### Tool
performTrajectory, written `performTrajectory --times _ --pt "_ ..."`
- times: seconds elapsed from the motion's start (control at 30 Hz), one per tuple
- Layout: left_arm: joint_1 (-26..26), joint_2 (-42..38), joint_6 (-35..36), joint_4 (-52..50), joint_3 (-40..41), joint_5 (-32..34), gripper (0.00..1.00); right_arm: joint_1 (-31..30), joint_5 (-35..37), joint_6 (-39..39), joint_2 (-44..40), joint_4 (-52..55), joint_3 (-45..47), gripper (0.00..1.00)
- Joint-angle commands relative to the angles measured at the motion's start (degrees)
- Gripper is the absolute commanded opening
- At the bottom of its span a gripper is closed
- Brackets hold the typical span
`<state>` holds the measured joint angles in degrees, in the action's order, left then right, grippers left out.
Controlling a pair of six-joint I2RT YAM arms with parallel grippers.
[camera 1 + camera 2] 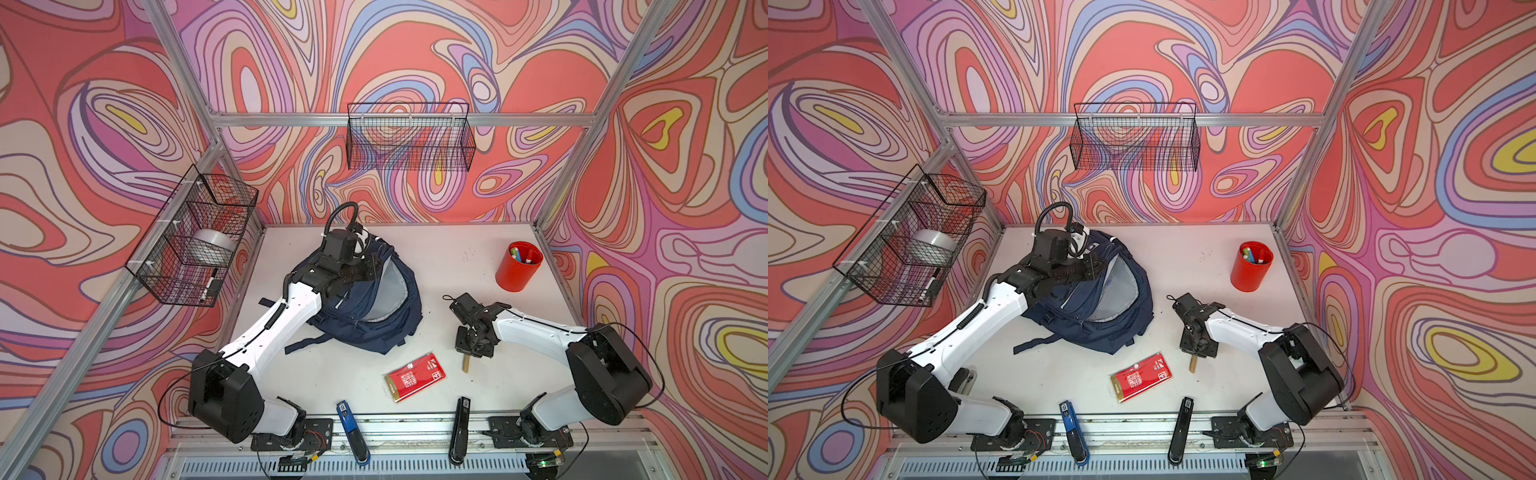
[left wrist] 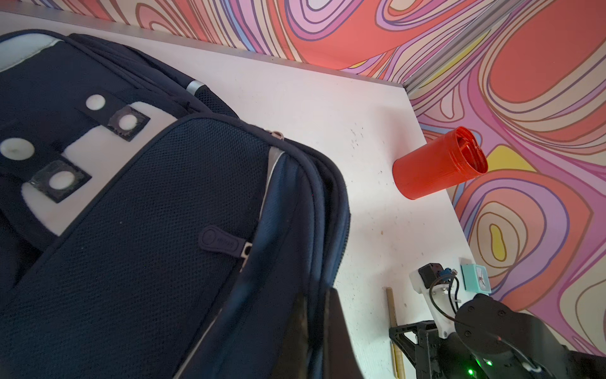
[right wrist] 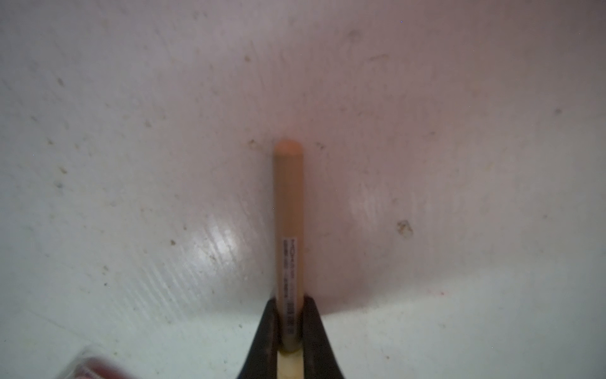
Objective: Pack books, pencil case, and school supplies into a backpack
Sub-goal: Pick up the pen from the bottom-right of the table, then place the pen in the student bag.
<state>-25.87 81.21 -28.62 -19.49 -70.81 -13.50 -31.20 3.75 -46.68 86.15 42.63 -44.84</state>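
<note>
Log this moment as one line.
left fingers: shut on backpack edge | right fingers: shut on tan stick | red packet: on table, unpacked

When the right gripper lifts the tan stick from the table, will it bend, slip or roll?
The tan stick looks straight and rigid, so it will probably not bend. A long part juts past the right gripper, so it may swivel in the grip. Its round, smooth body would likely roll if dropped on the table.
</note>
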Motion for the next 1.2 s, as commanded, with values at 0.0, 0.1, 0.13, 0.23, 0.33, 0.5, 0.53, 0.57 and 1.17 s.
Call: performTrajectory --times 0.0,0.1,0.13,0.23,0.33,0.5,0.53,0.57,1.17 --pt "-0.15 -0.48 -1.33 3.50 -1.05 -1.46 0.00 0.07 1.12 1.57 -1.03 -1.04 -0.99 0.09" --pt "-0.15 -0.35 -1.02 2.85 -1.36 -1.35 0.00 0.01 0.97 1.76 -4.32 -1.60 -2.55 0.08" --pt "-0.15 -0.44 -1.03 2.95 -1.28 -1.40 0.00 -0.16 0.89 1.88 -5.53 -2.17 -3.10 0.08" --pt "-0.15 -0.24 -1.54 3.50 -0.84 -1.43 0.00 -0.70 0.05 2.36 -8.28 -5.41 -5.25 0.09" --pt "0.38 0.50 -4.05 6.13 -0.43 -4.33 0.00 -0.89 -2.80 3.39 -7.67 -12.70 -8.39 0.09" --pt "0.38 1.85 -3.12 3.97 -2.98 -5.01 0.00 -0.97 -8.26 3.77 0.29 -25.80 -16.10 0.10" --pt "0.42 1.72 -3.06 2.97 -3.25 -4.91 0.00 -0.92 -9.20 3.41 2.43 -28.22 -17.90 0.10" --pt "0.40 1.52 -3.21 3.03 -3.30 -4.90 0.00 -1.20 -10.00 3.34 4.58 -30.82 -19.46 0.10" --pt "5.93 3.37 -11.96 7.67 -10.17 -16.76 0.00 -10.21 -7.19 0.17 31.89 -55.67 -34.07 0.12"
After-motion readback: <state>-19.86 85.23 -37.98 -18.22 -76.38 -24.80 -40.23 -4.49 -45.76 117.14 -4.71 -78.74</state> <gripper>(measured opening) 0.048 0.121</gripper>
